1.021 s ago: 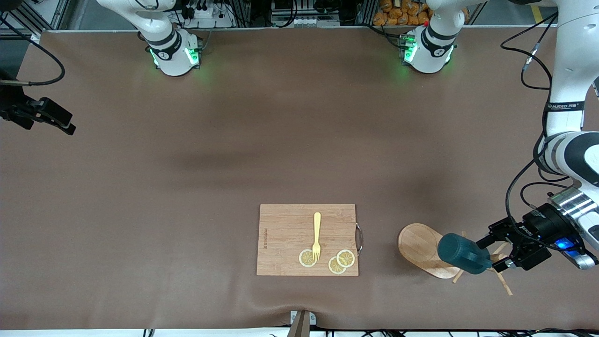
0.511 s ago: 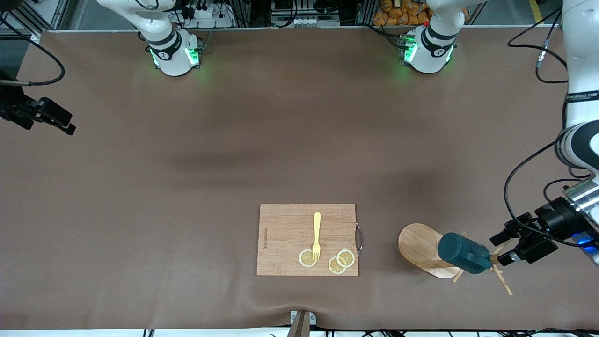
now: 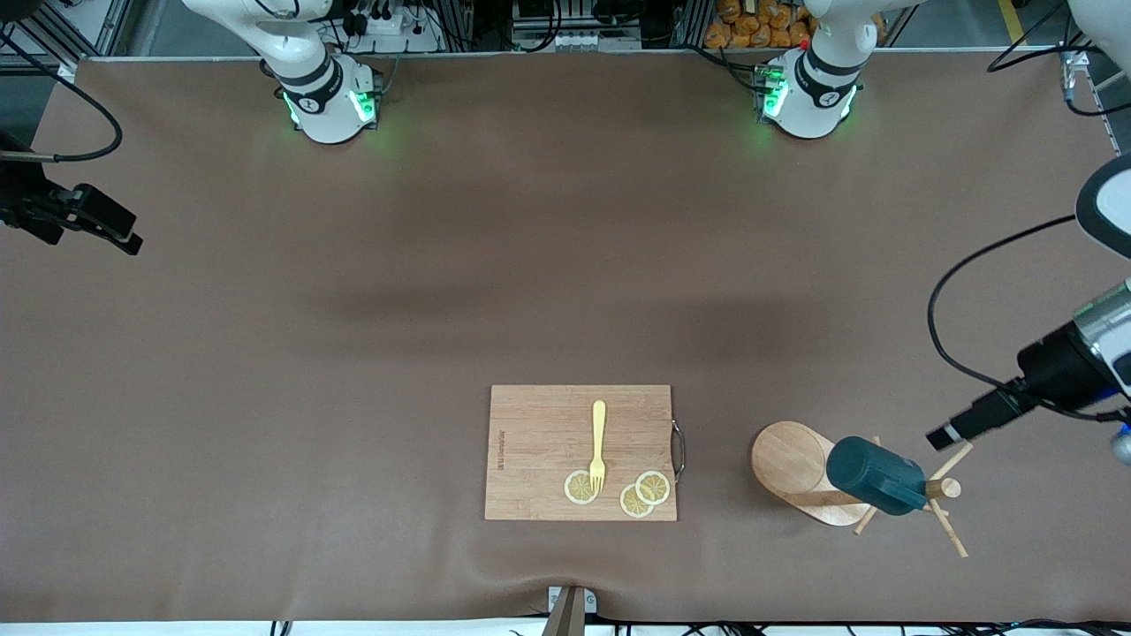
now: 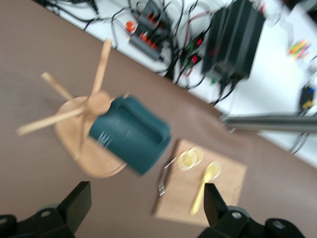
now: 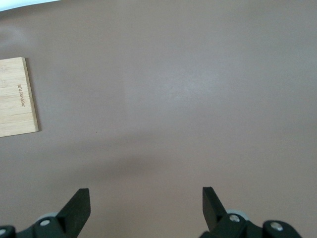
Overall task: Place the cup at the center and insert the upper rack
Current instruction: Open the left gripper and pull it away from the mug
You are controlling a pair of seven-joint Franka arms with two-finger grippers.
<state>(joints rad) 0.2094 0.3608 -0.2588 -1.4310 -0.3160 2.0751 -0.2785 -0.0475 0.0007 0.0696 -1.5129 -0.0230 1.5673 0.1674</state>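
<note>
The wooden mug tree (image 3: pixel 793 459) stands near the left arm's end of the table, its pole top (image 3: pixel 950 487) and thin pegs showing. The dark teal cup (image 3: pixel 875 477) hangs on the tree beside the pole. In the left wrist view the cup (image 4: pixel 131 134) sits next to the pole top, above the oval base (image 4: pixel 69 136). My left gripper (image 3: pixel 944 436) is open and empty in the air, apart from the cup, toward the table's end; it also shows in its wrist view (image 4: pixel 146 208). My right gripper (image 3: pixel 128 240) waits open and empty over the table's other end (image 5: pixel 146 208).
A rectangular wooden cutting board (image 3: pixel 539 442) lies beside the tree toward the table's middle, with a yellow fork (image 3: pixel 598 442) and lemon slices (image 3: pixel 636 495) on it and a metal handle (image 3: pixel 678 450). The board's corner shows in the right wrist view (image 5: pixel 15 96).
My left gripper has drawn back from the cup, up and toward the table's end. The cup and tree have stayed in place. The right arm has not moved.
</note>
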